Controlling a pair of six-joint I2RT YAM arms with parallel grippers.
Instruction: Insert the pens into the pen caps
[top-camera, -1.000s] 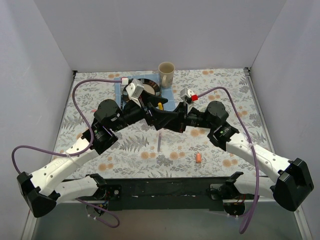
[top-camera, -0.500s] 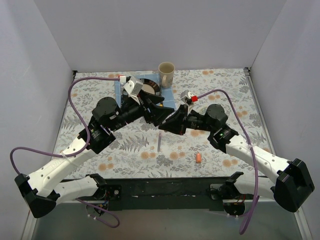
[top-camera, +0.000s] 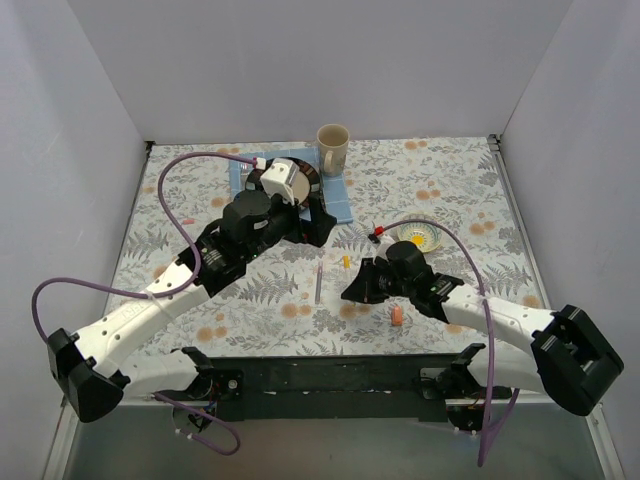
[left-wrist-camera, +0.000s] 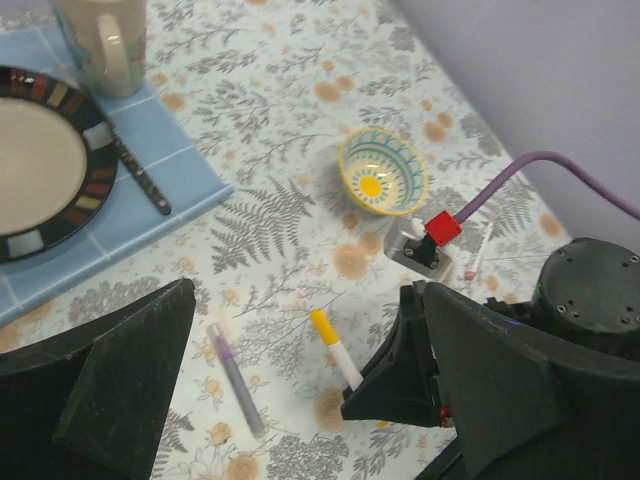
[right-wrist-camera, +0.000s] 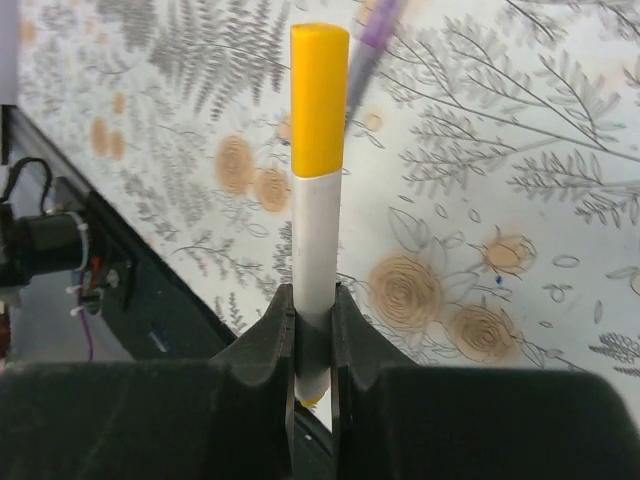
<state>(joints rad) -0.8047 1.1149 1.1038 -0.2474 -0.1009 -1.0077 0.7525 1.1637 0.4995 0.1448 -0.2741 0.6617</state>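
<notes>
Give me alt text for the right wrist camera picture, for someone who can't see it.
The right gripper is shut on a white-barrelled yellow pen that sticks straight out from its jaws above the floral tablecloth. A blurred purple pen lies on the cloth beyond its tip.

A tablecloth (top-camera: 450, 180) printed with grey ferns and orange flowers covers the table. Toward its far side lies a blue tiled mat (left-wrist-camera: 175, 170). It bears a cream plate (left-wrist-camera: 40, 165) with a dark patterned rim, an upright beige mug (left-wrist-camera: 100, 40), and a dark-handled utensil (left-wrist-camera: 140, 178) just beside the plate. A small yellow-and-teal bowl (left-wrist-camera: 382, 172) sits on the cloth, off the mat.
</notes>
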